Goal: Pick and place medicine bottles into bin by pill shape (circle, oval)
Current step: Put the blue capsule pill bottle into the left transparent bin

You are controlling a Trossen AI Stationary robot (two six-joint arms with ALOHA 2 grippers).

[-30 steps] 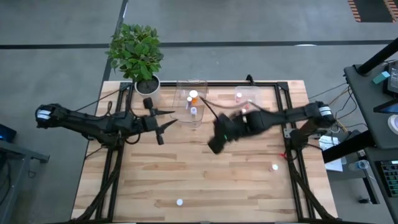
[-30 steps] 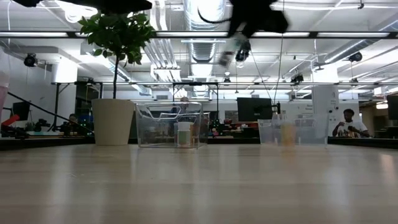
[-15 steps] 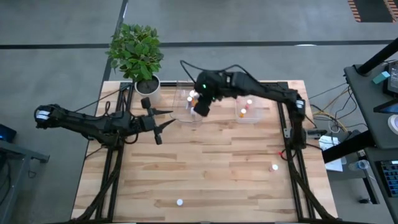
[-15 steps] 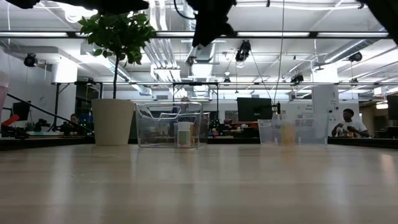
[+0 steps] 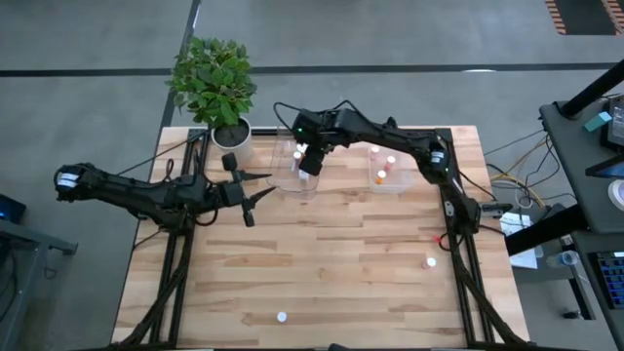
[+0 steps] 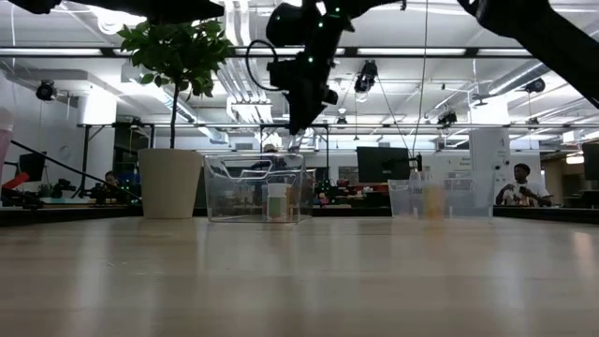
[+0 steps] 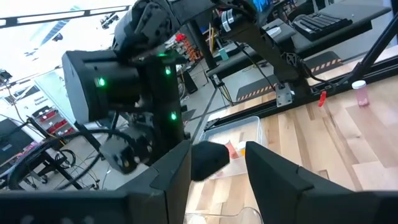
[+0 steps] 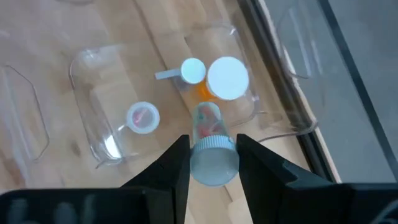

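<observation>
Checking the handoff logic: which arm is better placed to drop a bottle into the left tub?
Right. The right gripper already holds a bottle directly above the left tub. The left gripper waits beside the tub, holding nothing.

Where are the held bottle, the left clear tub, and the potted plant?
held bottle (image 8: 213, 160), right wrist view, on its cap.
left clear tub (image 6: 255, 187), low view, on its front wall.
potted plant (image 5: 214, 78), high view, on its leaves.

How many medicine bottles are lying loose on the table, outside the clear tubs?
2. The first loose bottle lies near the right side of the table; the second loose bottle lies near the edge opposite the plant. Others may be hidden.
</observation>
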